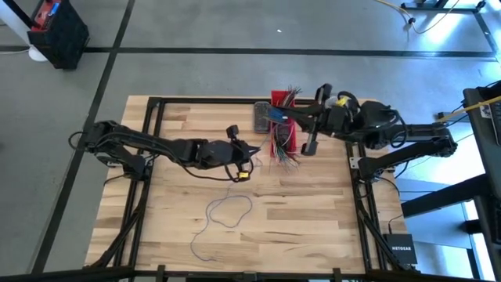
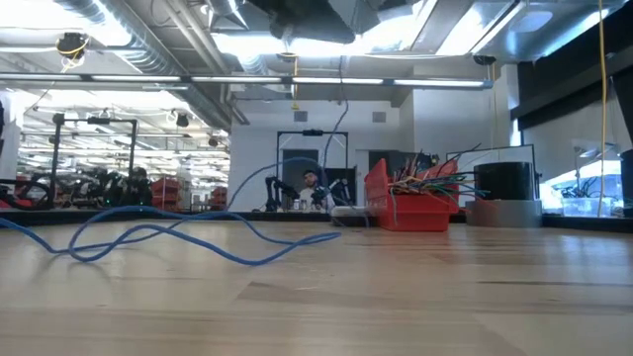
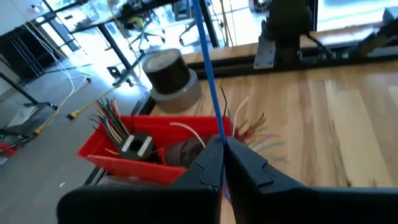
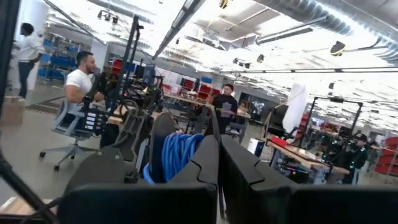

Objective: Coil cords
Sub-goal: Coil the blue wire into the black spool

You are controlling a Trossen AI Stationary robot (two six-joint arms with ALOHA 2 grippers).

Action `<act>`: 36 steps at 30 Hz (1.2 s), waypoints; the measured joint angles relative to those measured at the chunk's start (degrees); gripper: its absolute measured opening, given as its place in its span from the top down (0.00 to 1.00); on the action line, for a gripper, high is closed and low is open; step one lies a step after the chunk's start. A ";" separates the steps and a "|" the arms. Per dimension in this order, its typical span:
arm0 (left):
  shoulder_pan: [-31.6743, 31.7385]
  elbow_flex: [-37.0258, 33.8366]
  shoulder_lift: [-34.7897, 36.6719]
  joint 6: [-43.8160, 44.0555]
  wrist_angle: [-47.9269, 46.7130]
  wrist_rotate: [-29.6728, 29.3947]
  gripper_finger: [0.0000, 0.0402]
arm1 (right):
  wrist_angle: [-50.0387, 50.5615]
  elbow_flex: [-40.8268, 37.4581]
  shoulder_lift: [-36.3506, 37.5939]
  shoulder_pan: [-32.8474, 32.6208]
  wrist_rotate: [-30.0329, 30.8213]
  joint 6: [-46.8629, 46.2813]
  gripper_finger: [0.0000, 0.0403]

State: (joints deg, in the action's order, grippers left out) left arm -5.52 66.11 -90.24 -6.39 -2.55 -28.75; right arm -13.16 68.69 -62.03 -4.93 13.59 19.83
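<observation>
A thin blue cord (image 1: 227,210) lies in loose loops on the wooden table, near the middle (image 2: 148,237). From there it rises to my left gripper (image 1: 252,149), which is shut on it beside the red bin (image 1: 286,146). A straight stretch (image 3: 208,68) of the cord then runs up and away toward my right gripper (image 1: 279,116). That gripper is raised high over the bin's far end with its fingers shut, and it carries a blue coil (image 4: 175,155) of the cord. My left gripper pinches the blue cord (image 3: 219,138) between its two fingertips, a single strand partway along its length. The fingers slant down toward the bin. Beyond them the cord runs straight and taut, up and away. My right gripper has several turns of the blue cord (image 4: 180,152) wound about one finger, behind its tip. The fingers point slightly upward, high over the table, so the coil is lifted clear. Whether a strand lies between the shut fingers does not show.
The red bin (image 3: 99,152) holds small parts, with short multicoloured wire ends (image 3: 112,115) sticking out. A grey and black tape roll (image 3: 171,78) stands next to it at the far edge. Black frame rails (image 1: 156,157) border the table. People (image 4: 81,81) are in the room beyond.
</observation>
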 joint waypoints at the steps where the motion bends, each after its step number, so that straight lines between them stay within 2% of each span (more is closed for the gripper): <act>1: 0.00 0.02 0.00 -0.02 -0.38 -0.08 0.99 | 0.90 0.01 0.37 0.00 -0.35 -0.14 0.98; 9: 0.02 -0.47 1.57 -0.25 -9.24 -8.55 0.99 | 19.08 0.55 0.84 0.00 -2.16 -3.14 0.98; 14: 0.59 -0.38 5.92 0.42 -11.10 -9.07 0.99 | 26.44 -1.68 -1.88 0.00 -1.76 -3.08 0.98; 19: 1.40 -0.32 10.77 1.41 -14.45 -8.85 0.99 | 27.15 -4.76 -3.03 0.07 0.00 -2.08 0.98; 26: 1.97 -0.22 14.92 4.59 -18.03 -3.03 0.99 | 26.54 -7.24 -5.70 0.09 5.90 -1.35 0.98; 29: 1.92 -0.14 15.15 4.86 -17.35 -0.21 0.99 | 26.88 -7.41 -8.06 0.09 9.66 -0.98 0.98; 33: 1.88 -0.13 15.13 6.30 -15.56 3.03 0.99 | 25.44 -7.43 -11.75 0.09 10.79 0.07 0.98; 36: 1.77 -0.13 15.13 7.11 -13.03 4.77 0.99 | 22.70 -7.43 -15.24 0.07 15.15 0.14 0.98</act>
State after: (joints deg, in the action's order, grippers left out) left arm -3.75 65.98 -75.11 0.72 -15.59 -23.98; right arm 9.54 61.25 -77.27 -4.86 28.74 19.97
